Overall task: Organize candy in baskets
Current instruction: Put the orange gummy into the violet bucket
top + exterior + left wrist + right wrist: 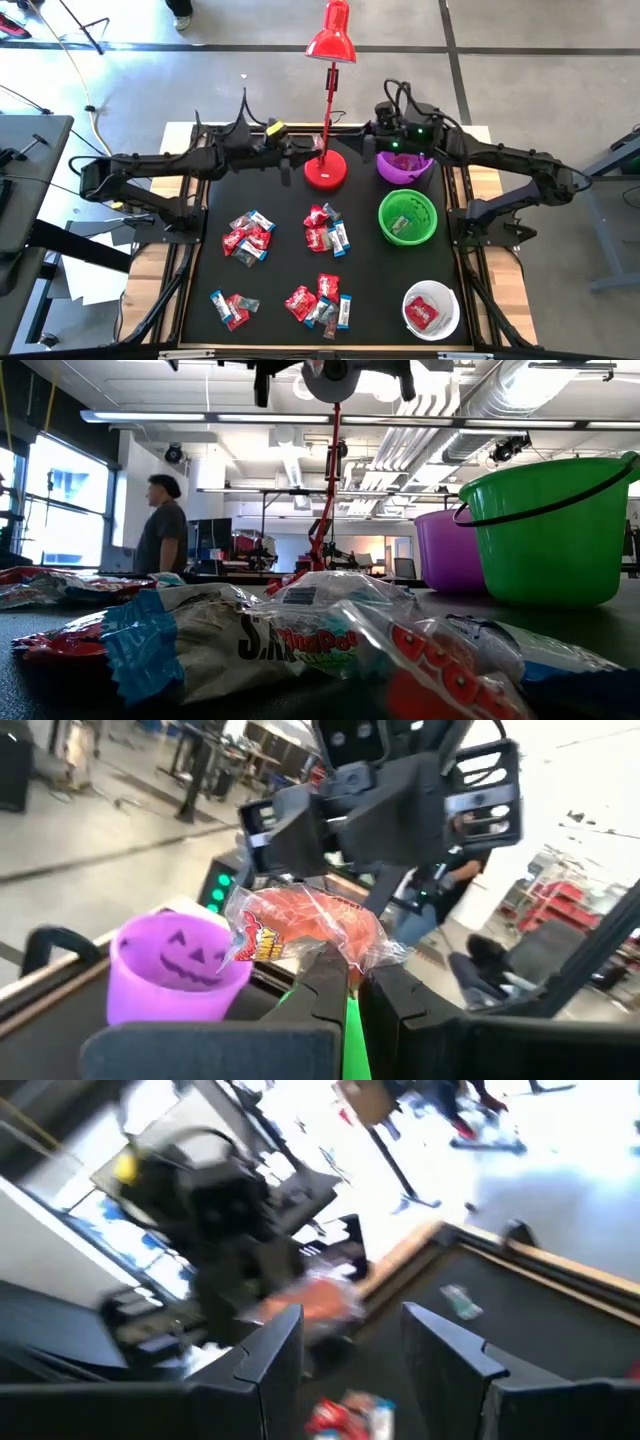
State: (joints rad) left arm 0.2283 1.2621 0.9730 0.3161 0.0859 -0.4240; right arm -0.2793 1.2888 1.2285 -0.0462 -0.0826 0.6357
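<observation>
My left gripper (306,156) is raised over the far part of the mat beside the red lamp, shut on a red wrapped candy (310,925). My right gripper (383,126) hovers near the purple basket (404,167), open and facing that candy (320,1302) without touching it. The green basket (407,217) stands just nearer, and the white basket (431,310) with red candy sits at the near right corner. Several small heaps of red, blue-and-white and dark candy (248,236) lie on the black mat. My left gripper pinches the red candy's wrapper by one edge (335,952) between its two fingertips (325,985). The candy is lifted clear of the table and sticks out beyond the fingertips, toward the right gripper.
The red desk lamp's round base (325,172) and thin stem (329,95) stand between the two grippers at the mat's far edge. More candy heaps lie at mid-mat (326,230) and near the near edge (320,300). A person (160,525) stands in the room behind.
</observation>
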